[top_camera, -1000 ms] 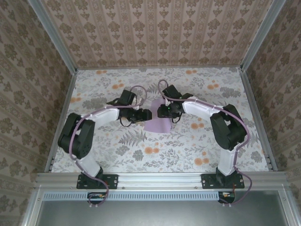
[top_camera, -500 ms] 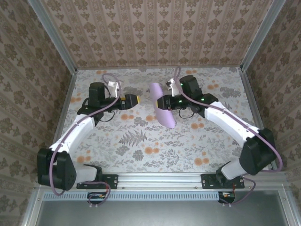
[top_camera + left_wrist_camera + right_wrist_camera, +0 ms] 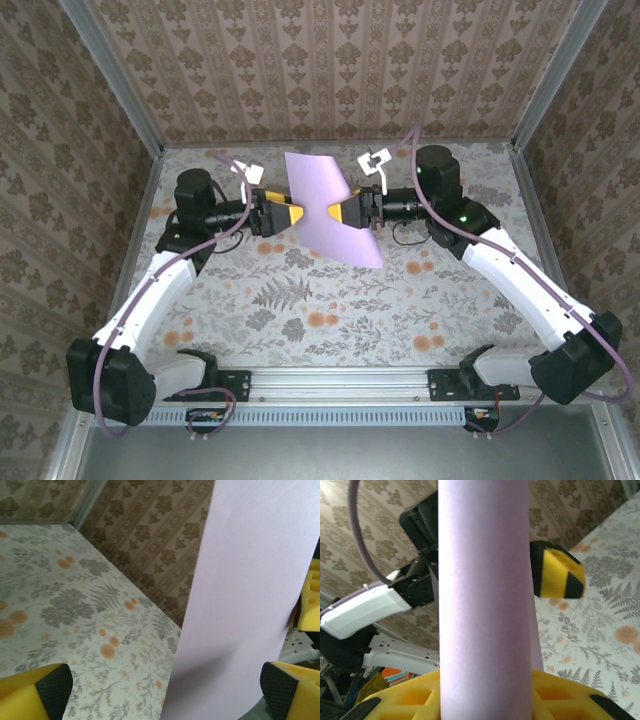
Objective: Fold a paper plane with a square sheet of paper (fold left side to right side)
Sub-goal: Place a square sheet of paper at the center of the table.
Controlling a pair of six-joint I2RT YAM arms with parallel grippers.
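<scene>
The pale lilac paper (image 3: pixel 330 210) hangs in the air above the middle of the table, pinched at its waist and fanning out above and below. My right gripper (image 3: pixel 346 213) is shut on it from the right. In the right wrist view the paper (image 3: pixel 485 590) rises as a curved band out of that gripper (image 3: pixel 485 700). My left gripper (image 3: pixel 296 214) faces it from the left and is open. In the left wrist view its yellow fingertips (image 3: pixel 35 692) stand wide apart around the gripper's gap (image 3: pixel 165 692), and the paper's (image 3: pixel 250 590) lower edge lies between them.
The floral-print table (image 3: pixel 300 300) lies well below both grippers. Patterned walls (image 3: pixel 330 70) and aluminium frame posts (image 3: pixel 120 90) close the back and sides. A lilac cable (image 3: pixel 225 160) loops off each wrist.
The right gripper has lifted the paper off the table and up. The left gripper let go, opened wide, swung away left, then came back close to the paper.
</scene>
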